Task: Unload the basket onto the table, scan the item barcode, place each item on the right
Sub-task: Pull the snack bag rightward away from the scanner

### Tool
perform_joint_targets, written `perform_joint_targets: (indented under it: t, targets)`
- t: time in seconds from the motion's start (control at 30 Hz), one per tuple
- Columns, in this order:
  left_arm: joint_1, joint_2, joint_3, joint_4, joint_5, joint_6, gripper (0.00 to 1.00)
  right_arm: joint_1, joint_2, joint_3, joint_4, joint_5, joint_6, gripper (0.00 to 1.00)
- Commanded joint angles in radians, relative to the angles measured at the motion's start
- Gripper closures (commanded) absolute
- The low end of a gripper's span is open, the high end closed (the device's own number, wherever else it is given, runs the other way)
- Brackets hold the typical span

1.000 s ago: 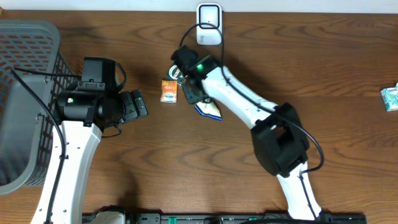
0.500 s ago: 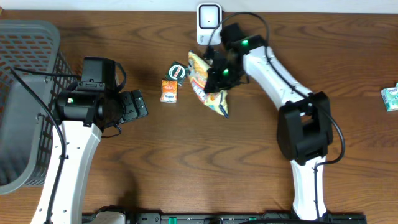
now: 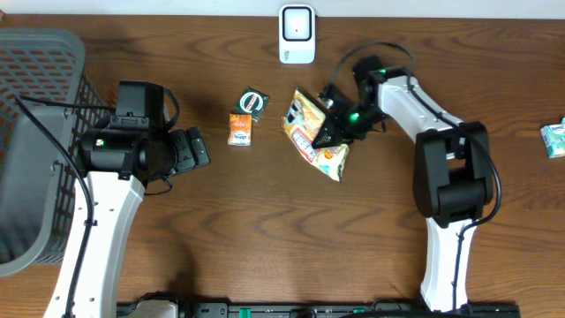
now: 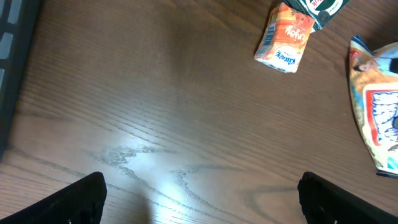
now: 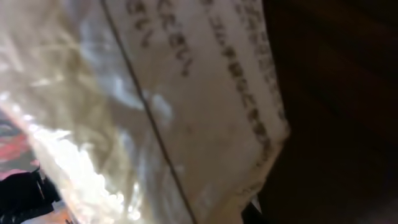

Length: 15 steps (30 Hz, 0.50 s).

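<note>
Right arm has swung the snack bag (image 3: 311, 132) away from the two small packets and across toward its own side; a second ago it was bunched up next to them. Right claw (image 3: 341, 125) is pinched nearly closed on the bag's right-hand edge, and I read the bag as resting on the counter (image 3: 265, 230) rather than hanging off it. That grip makes sense to me: holding one edge leaves both faces free to turn toward the scanner (image 3: 297, 34), which stands beyond the claw and slightly to its left, well apart from the bag. Long axis runs diagonally, with the top corner pointing toward the scanner side and the bottom corner trailing back toward the arm's base. Printed front faces up at the overhead camera. The pale back with fine print fills the wrist view, so the back faces the claw. I can't find a barcode in any view. The orange packet (image 3: 239, 129) and green packet (image 3: 253, 101) lie left of the claw, clear of the bag. Left claw (image 3: 196, 148) is parked with fingers wide apart, holding nothing and out of the way.
</note>
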Motion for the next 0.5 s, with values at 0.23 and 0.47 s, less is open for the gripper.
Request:
perform_joint_targets:
  t: [0.23, 0.47]
  targets:
    - [0.005, 0.000, 0.001, -0.005, -0.003, 0.002, 0.03, -0.159, -0.041, 0.038, -0.086, 0.109, 0.049, 0.70]
    - [0.005, 0.000, 0.001, -0.005, -0.002, 0.002, 0.02, -0.175, -0.054, 0.132, -0.143, 0.178, 0.051, 0.52]
